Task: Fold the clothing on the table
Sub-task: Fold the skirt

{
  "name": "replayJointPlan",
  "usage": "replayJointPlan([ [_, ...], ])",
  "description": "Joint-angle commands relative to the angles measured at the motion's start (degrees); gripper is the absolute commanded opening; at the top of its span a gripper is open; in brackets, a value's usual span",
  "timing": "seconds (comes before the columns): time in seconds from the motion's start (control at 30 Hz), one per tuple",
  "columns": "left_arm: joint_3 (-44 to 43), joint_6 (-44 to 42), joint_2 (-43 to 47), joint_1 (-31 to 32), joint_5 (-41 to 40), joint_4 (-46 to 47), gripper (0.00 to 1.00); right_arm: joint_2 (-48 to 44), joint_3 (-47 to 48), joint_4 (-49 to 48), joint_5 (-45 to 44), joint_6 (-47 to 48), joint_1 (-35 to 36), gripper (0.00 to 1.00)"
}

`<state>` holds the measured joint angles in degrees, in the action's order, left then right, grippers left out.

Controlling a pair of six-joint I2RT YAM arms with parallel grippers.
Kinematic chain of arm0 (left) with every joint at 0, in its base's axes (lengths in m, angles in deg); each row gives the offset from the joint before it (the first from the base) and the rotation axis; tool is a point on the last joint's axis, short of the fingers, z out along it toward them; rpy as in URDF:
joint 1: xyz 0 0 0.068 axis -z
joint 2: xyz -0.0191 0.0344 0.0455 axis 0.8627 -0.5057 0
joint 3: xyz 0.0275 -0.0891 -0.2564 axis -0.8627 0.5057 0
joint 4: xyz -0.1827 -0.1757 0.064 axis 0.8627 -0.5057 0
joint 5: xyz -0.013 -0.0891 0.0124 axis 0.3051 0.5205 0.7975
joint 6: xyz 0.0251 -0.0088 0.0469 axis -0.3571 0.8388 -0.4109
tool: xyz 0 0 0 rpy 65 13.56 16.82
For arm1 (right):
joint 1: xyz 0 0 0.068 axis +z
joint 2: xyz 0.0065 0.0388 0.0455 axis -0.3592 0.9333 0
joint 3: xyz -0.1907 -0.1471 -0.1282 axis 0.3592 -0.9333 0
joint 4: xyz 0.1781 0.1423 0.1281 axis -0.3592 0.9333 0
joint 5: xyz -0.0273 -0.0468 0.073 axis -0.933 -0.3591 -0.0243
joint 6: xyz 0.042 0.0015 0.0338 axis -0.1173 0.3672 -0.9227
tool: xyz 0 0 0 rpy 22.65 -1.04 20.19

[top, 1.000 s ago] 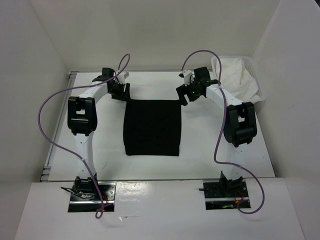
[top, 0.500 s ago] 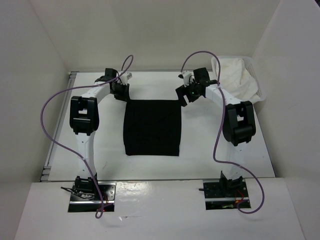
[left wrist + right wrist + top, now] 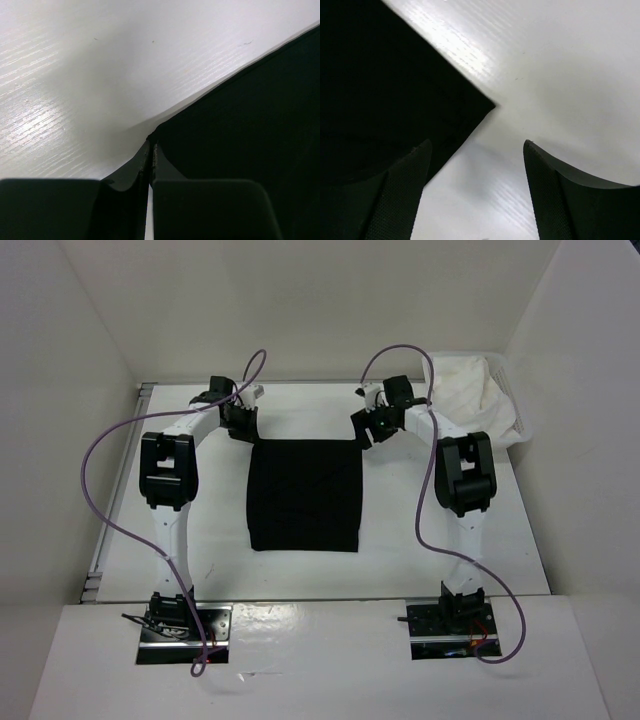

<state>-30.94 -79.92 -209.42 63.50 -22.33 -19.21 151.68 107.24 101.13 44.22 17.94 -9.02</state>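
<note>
The clothing (image 3: 305, 495) is a black rectangle lying flat on the middle of the white table (image 3: 400, 530). My left gripper (image 3: 245, 432) is at its far left corner. In the left wrist view the gripper (image 3: 151, 145) is shut, its tips pinching the corner of the clothing (image 3: 250, 115), whose edge curves up to them. My right gripper (image 3: 368, 430) is at the far right corner. In the right wrist view that gripper (image 3: 477, 143) is open: one finger is over the clothing (image 3: 380, 85), the other over bare table, and the corner lies just ahead between them.
A white bin (image 3: 515, 410) holding a white cloth (image 3: 470, 385) stands at the back right, close to the right arm. A metal rail (image 3: 115, 500) runs along the table's left edge. Purple cables loop above both arms. White walls enclose the table.
My left gripper has closed on the far left corner of the clothing. The right arm's elbow has swung leftwards, and its jaws have narrowed a little while staying open.
</note>
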Motion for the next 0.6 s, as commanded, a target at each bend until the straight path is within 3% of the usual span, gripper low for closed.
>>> replayJointPlan([
  [0.0, -0.4, 0.6, -2.1, -0.3, 1.0, -0.9, 0.03, 4.3, 5.7, -1.0, 3.5, -2.2, -1.7, 0.77],
  [0.17, -0.4, 0.6, -2.1, -0.3, 1.0, -1.4, 0.02, 8.7, 11.5, 0.8, 6.9, -3.2, -3.5, 0.71],
  [0.57, -1.0, 0.6, -3.1, -0.3, 1.5, -2.5, 0.02, 11.0, 12.9, 2.9, 10.0, -3.2, -3.5, 0.69],
])
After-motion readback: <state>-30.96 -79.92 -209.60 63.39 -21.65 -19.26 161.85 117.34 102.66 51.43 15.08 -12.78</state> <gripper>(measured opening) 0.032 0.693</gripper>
